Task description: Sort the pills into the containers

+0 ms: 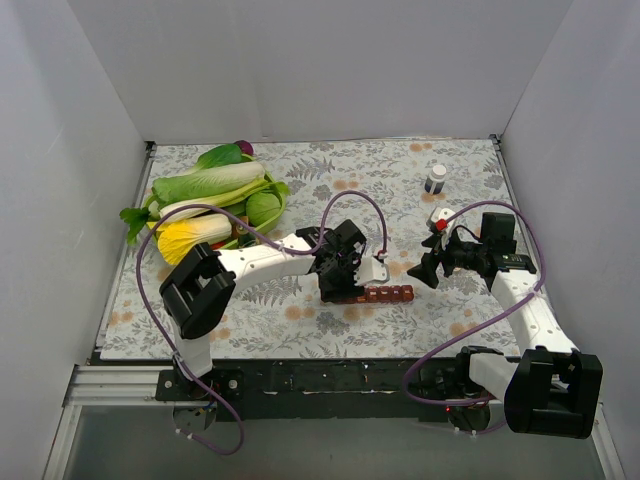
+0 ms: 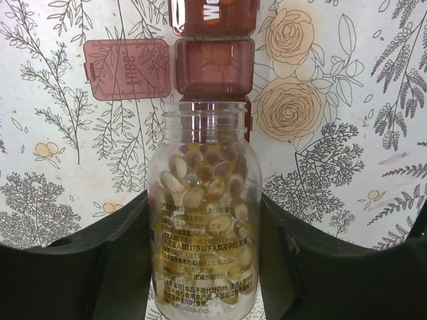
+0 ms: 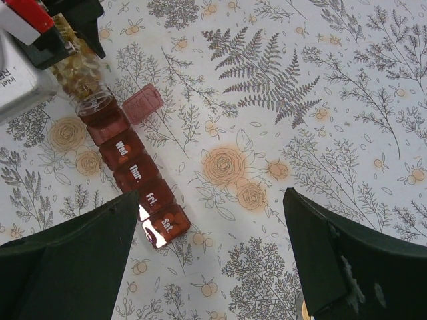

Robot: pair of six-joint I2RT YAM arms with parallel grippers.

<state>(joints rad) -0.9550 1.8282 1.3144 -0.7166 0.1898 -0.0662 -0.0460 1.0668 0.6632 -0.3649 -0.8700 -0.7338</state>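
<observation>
The dark-red strip of joined compartments (image 1: 378, 294) lies near the table's front middle; it also shows in the right wrist view (image 3: 133, 180) and the left wrist view (image 2: 213, 63). One lid (image 2: 127, 69) is flipped open to the side. My left gripper (image 1: 345, 272) is shut on a clear uncapped pill bottle (image 2: 207, 220) full of yellow softgels, its mouth tilted over the strip's left compartments. My right gripper (image 1: 425, 270) is open and empty, hovering just right of the strip's Sat. end (image 3: 164, 225).
A basket of toy vegetables (image 1: 215, 205) sits at the back left. A small white-capped dark bottle (image 1: 436, 179) stands at the back right.
</observation>
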